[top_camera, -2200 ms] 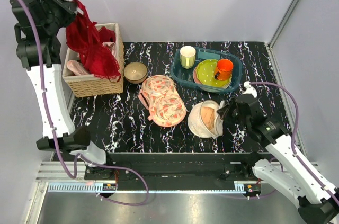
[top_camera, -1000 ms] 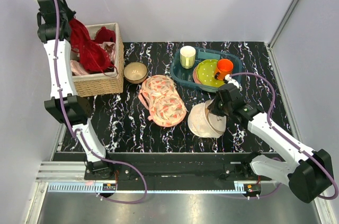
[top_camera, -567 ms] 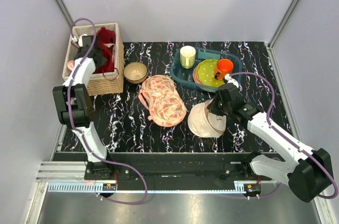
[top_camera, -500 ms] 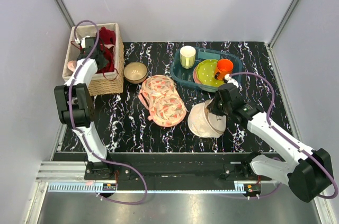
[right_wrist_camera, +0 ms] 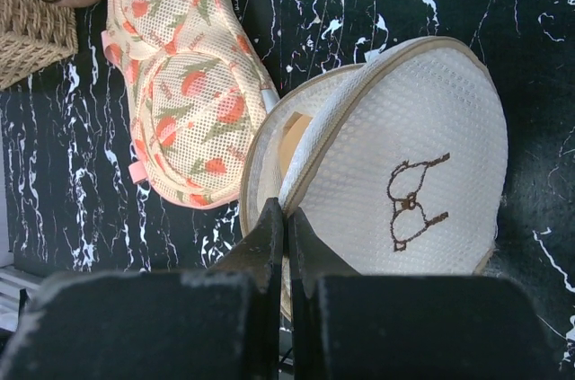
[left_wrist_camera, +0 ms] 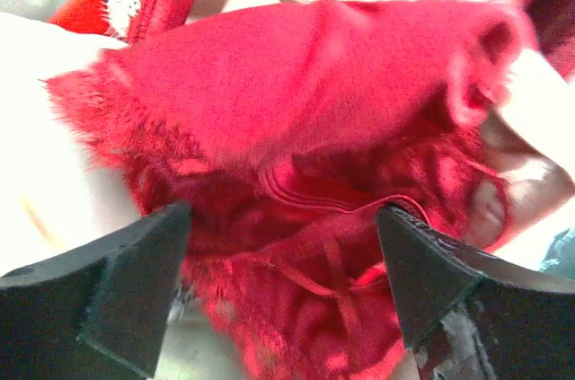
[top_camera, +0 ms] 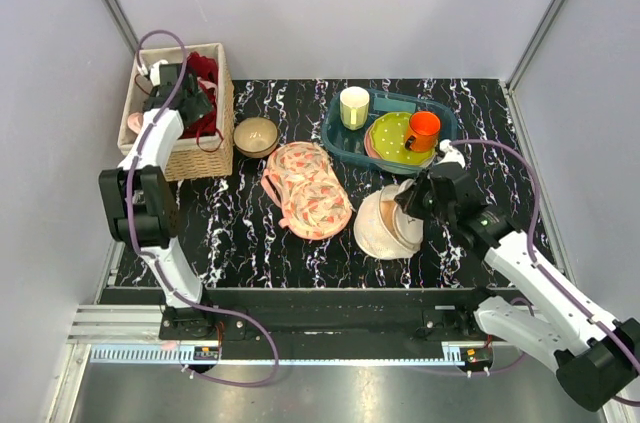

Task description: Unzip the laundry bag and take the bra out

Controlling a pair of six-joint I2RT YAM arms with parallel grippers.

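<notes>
While the right fingers (right_wrist_camera: pixel 286 218) were pinched shut on the rim of the bag (right_wrist_camera: pixel 404 155), which sat at the near right of the table (top_camera: pixel 230 233) with its upper half lifted and its mouth gaping leftward, the left fingers (top_camera: pixel 195 103) stood wide apart, gripping nothing, over the basket (top_camera: pixel 190 158) at the far left. A red bra (left_wrist_camera: pixel 296 110) lay in that basket just beneath them, well apart from the bag. Any move on the bag looked to fall to the right arm, which touched it from the right.
</notes>
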